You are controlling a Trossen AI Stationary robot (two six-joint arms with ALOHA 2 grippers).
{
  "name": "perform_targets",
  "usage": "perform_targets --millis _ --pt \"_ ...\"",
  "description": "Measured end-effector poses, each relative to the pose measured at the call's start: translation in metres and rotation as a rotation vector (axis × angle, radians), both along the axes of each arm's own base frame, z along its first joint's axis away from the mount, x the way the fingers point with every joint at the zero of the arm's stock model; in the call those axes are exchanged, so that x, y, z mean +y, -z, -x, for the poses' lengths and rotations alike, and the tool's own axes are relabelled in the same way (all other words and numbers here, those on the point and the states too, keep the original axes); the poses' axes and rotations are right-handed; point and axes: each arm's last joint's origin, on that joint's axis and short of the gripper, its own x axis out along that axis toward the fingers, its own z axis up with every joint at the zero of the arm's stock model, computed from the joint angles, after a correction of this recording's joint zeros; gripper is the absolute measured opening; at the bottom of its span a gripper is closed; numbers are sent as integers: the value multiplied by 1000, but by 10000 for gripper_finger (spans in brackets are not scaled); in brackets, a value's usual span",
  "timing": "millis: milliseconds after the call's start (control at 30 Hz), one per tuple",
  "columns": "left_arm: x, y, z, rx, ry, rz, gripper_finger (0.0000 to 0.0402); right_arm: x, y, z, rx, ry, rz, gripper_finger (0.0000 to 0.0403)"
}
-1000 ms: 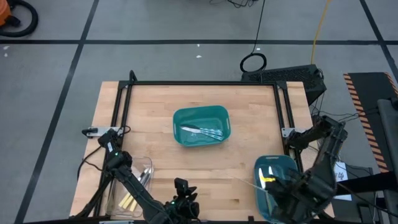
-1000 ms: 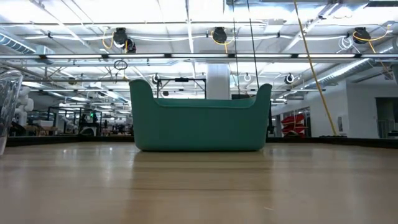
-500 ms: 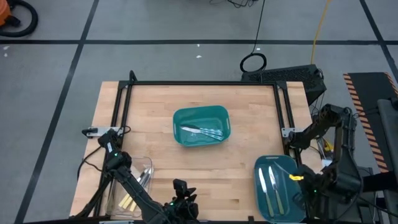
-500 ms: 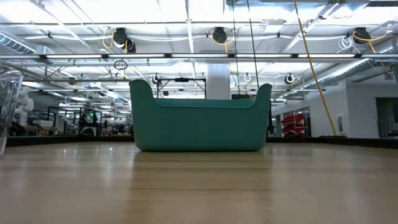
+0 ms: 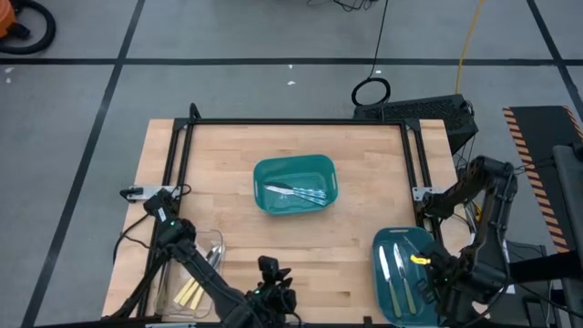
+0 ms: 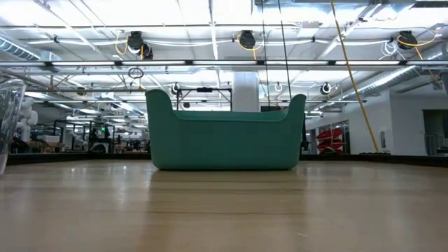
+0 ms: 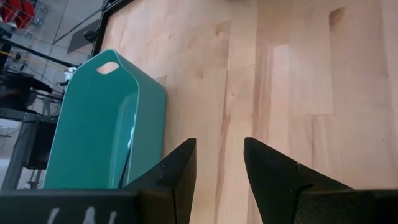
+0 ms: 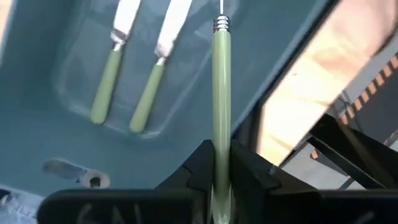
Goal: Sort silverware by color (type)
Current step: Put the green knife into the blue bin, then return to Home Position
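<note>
Taking the teal bin [image 5: 293,185] in the middle of the pale butcher-block table [image 5: 228,155] as the landmark: it is a smooth, rounded plastic tub with a cut-out handle slot, and from table height it shows as a wide, matte tub with raised ends. Inside lie a few slim knives with silver blades and patterned blue-and-white handles, side by side.

Toward the front-left corner from it stands a clear container [image 5: 189,273], glassy and see-through, holding pale yellow-handled pieces [image 5: 189,293] and a couple of silvery heads.

Directly in front of the teal bin, at the table's near edge, is the left gripper [image 5: 271,290]. Its two dark, angular fingers [image 7: 180,171] stand apart with bare wood grain between them and nothing held; a teal bin's smooth wall shows beside them.

Toward the front-right corner from the central bin sits a second teal bin [image 5: 387,241], glossy inside. Two knives with light green handles [image 8: 127,81] and flat silver blades lie parallel on its floor. The right gripper [image 5: 428,269] hovers at this bin's right side, its fingers clamped on a third green-handled piece [image 8: 221,106]: a smooth, round, pale green shaft ending in a ribbed metal collar, pointing out over the bin.
</note>
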Motion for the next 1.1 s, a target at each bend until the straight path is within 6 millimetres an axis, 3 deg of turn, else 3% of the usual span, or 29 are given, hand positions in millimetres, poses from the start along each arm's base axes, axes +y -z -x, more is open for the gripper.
perform_targets --millis 733,967,1100 --pt "4 0 -4 6 -1 -7 143 12 9 -9 -23 -82 -39 45" --pt "4 0 -7 -33 -29 33 143 14 16 -16 -177 -196 60 97" --pt "19 0 -18 -25 -58 23 143 13 16 -20 -386 -333 186 122"
